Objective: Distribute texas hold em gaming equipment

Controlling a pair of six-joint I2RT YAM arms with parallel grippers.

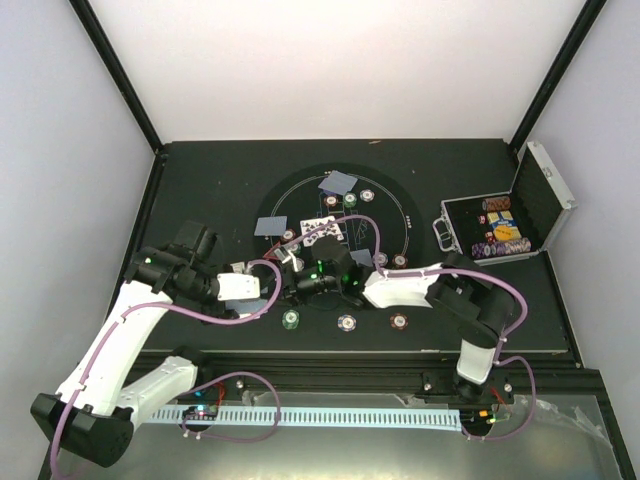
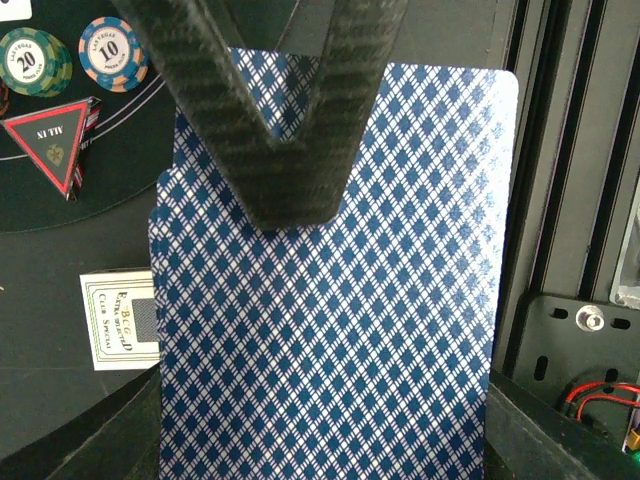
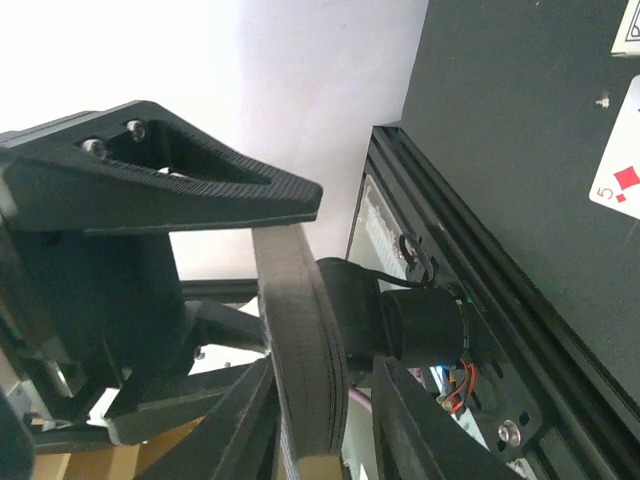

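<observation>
My left gripper (image 1: 262, 292) is shut on a deck of blue-diamond-backed playing cards (image 2: 330, 300) that fills the left wrist view; one black finger (image 2: 290, 130) lies across its back. My right gripper (image 1: 300, 284) sits close beside it and is open around the deck of cards (image 3: 305, 350), seen edge-on between its fingers. A red triangle marker (image 2: 48, 140), a green 20 chip (image 2: 30, 60) and a 10 chip (image 2: 112, 52) lie on the mat. More chips (image 1: 347, 323) and cards (image 1: 338, 183) lie around the mat.
The round black mat (image 1: 300, 190) covers the table's middle. The open silver case (image 1: 510, 222) with several chips stands at the right. A small white card box (image 2: 118, 320) lies near the left gripper. A face-up five of diamonds (image 3: 625, 185) lies on the table. The black frame rail (image 1: 380, 362) runs along the near edge.
</observation>
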